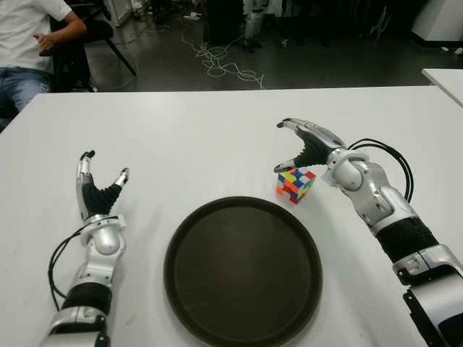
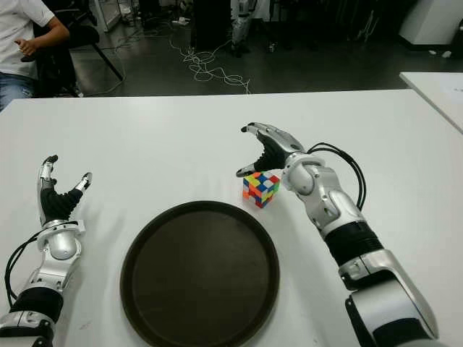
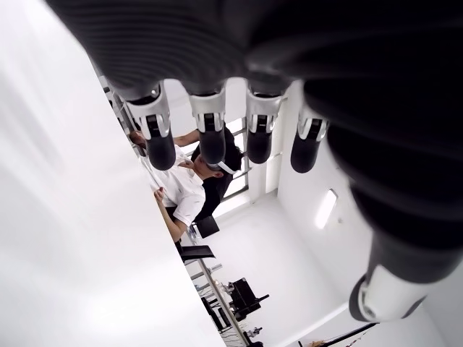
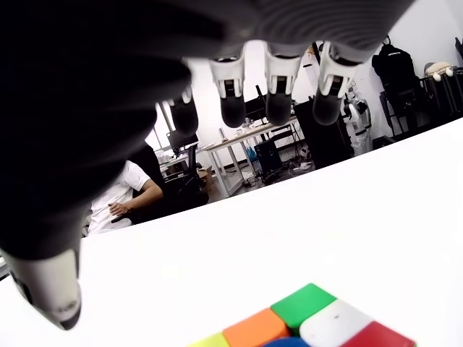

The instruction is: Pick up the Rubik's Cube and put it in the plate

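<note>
The Rubik's Cube (image 1: 295, 183) sits on the white table (image 1: 202, 130), just beyond the right rim of the round dark brown plate (image 1: 243, 269). My right hand (image 1: 296, 148) hovers directly over the cube with fingers spread, open, thumb tip close to the cube's left side. In the right wrist view the cube's top (image 4: 304, 325) shows below the extended fingers (image 4: 275, 94), nothing between them. My left hand (image 1: 98, 186) stands open at the table's left, left of the plate, fingers pointing up.
A seated person (image 1: 29, 43) is behind the table's far left corner. Cables (image 1: 217, 61) lie on the dark floor beyond the table. Another white table's corner (image 1: 445, 79) shows at the far right.
</note>
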You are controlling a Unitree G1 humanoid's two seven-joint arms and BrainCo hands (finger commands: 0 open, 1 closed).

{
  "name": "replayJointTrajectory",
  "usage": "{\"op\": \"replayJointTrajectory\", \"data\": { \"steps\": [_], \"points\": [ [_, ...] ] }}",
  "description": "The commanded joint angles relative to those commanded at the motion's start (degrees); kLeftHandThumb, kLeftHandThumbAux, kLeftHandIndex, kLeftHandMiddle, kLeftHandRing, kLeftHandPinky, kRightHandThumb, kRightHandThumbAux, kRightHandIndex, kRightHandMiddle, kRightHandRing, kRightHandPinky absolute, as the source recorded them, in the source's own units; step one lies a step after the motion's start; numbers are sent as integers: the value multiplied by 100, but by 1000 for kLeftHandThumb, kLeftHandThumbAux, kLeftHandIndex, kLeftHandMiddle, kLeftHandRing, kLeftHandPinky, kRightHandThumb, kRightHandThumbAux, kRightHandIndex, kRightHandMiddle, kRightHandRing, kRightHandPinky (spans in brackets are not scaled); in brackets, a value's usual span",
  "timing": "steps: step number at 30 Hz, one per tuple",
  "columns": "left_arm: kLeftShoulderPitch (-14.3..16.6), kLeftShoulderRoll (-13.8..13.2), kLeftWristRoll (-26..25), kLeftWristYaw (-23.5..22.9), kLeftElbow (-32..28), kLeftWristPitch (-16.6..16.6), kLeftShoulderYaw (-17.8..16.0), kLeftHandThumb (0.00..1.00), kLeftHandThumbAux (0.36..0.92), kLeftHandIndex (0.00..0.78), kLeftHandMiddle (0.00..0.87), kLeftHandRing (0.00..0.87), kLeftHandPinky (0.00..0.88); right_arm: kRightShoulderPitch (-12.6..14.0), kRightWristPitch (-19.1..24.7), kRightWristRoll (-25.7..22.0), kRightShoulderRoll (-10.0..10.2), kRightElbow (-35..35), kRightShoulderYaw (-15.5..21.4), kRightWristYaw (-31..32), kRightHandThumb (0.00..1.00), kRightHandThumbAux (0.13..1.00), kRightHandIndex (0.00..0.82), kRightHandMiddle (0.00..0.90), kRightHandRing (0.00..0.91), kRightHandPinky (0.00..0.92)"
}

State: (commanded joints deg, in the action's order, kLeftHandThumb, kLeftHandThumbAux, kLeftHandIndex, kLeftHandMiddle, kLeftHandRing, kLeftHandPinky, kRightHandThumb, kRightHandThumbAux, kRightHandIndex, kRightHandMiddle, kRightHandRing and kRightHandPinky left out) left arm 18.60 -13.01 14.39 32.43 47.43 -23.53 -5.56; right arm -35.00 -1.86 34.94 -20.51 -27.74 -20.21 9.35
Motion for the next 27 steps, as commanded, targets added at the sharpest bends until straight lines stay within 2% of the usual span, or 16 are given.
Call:
{"op": "replayJointTrajectory", "data": {
  "steps": [11,19,27],
  "points": [
    [-8,-1,22,42,-30,20,3,0,692,4,0,0,2,243,125,128,-100,238,-17,-19,0,678,2,8,17,19],
    [-5,-5,-15,-19,-22,54,-12,0,668,0,0,0,33,544,176,-14,-184,423,82,53,0,699,0,13,28,30],
    [10,5,-89,-66,12,12,-40,0,657,0,0,0,23,784,222,-110,-252,677,170,101,0,662,0,1,8,22]
  ]
}}
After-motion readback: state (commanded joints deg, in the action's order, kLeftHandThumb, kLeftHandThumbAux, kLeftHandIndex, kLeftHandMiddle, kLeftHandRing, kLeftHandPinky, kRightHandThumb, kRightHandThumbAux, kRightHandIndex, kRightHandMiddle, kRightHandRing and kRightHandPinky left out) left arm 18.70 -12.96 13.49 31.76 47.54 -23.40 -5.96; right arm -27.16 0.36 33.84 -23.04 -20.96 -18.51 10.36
